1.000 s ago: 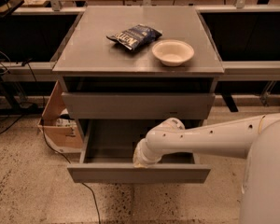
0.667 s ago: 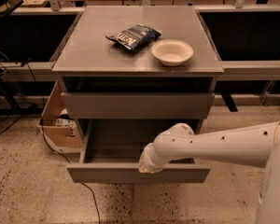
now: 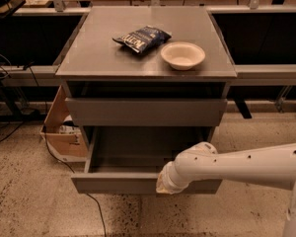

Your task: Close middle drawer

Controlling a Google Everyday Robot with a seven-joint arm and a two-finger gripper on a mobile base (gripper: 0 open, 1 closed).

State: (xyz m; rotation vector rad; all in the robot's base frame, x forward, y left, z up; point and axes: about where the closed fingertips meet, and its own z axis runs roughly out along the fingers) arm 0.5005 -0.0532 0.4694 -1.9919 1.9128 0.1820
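The middle drawer (image 3: 113,182) is the long shallow grey tray with a low front panel. It stands pulled far out at the bottom of the grey cabinet (image 3: 79,68). Its inside looks empty. My gripper (image 3: 164,185) is at the end of the white arm that reaches in from the right. It sits against the front panel, right of its middle, and the wrist hides the fingers. Above it is the grey drawer with the taller front panel (image 3: 145,112), nearly flush with the cabinet.
A dark chip bag (image 3: 142,37) and a white bowl (image 3: 182,55) lie on the cabinet top. A cardboard box (image 3: 64,132) stands on the floor to the left of the cabinet. A black cable (image 3: 96,211) runs across the speckled floor under the drawer.
The arm's end has moved from over the drawer's inside outward and down to its front panel. The drawer itself has not visibly moved.
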